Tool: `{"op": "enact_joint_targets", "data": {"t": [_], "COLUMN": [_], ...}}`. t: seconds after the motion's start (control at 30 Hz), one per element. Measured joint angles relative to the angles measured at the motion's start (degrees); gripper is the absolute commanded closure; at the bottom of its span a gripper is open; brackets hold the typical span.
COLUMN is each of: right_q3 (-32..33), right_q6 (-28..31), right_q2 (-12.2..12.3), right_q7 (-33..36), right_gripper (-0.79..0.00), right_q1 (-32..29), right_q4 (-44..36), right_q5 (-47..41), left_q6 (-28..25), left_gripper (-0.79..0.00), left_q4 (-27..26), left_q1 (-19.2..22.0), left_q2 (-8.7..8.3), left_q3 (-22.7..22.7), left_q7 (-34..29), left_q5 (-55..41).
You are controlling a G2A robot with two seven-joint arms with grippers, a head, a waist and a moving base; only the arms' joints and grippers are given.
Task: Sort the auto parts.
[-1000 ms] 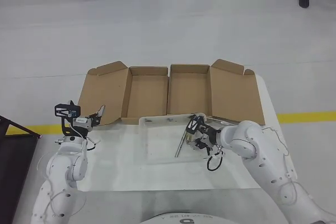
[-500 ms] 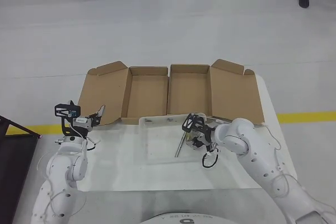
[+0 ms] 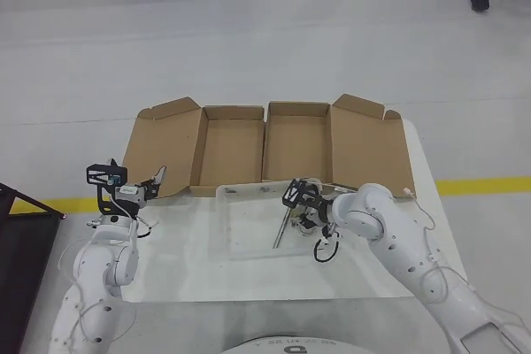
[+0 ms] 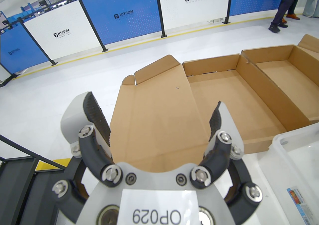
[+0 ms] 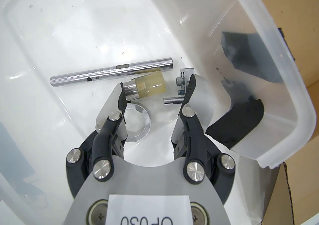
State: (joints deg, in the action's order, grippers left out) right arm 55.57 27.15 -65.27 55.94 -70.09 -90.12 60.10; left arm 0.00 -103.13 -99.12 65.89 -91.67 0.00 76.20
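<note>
Cylinder [image 5: 147,86] between spread right jaws, nearer 1 jaw; left jaws also apart.

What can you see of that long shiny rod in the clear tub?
The rod is a slim polished metal cylinder with a flat notch near its middle and two holes toward one end. It lies flat on the floor of the clear tub, beside a yellowish cylinder, beyond the open right end effector.

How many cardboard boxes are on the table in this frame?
2. One cardboard box lies open just ahead of the left pincer. The second cardboard box lies open beside it, beyond the clear bin with the right pincer in it. None seems hidden.
</note>
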Motion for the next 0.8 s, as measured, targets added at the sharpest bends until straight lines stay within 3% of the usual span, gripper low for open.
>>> {"op": "enact_joint_targets", "data": {"t": [0.1, 0.5, 0.53, 0.6, 0.8], "right_q3": [0.00, 7.16, 7.51, 7.79, 5.45], "right_q6": [0.01, 3.03, 3.18, 3.10, 0.02], "right_q2": [0.05, 2.20, 2.35, 2.51, 2.37], "right_q7": [-0.23, -0.48, -0.25, 0.16, 0.45], "right_gripper": [0.000, 0.000, -0.135, -0.299, -0.422], "right_q1": [0.20, -5.37, -5.83, -6.26, -5.68], "right_q4": [-0.38, -10.44, -10.94, -11.38, -10.20], "right_q5": [-0.17, -5.05, -5.55, -6.02, -1.99], "left_q6": [0.00, 0.00, 0.00, 0.00, 0.00], "left_gripper": [-0.785, -0.785, -0.785, -0.785, -0.785], "left_q4": [0.00, 0.00, 0.00, 0.00, 0.00], "left_q1": [0.00, 0.00, 0.00, 0.00, 0.00], "left_q2": [0.00, 0.00, 0.00, 0.00, 0.00], "left_q3": [0.00, 0.00, 0.00, 0.00, 0.00], "left_q7": [0.00, 0.00, 0.00, 0.00, 0.00], "left_q5": [0.00, 0.00, 0.00, 0.00, 0.00]}}
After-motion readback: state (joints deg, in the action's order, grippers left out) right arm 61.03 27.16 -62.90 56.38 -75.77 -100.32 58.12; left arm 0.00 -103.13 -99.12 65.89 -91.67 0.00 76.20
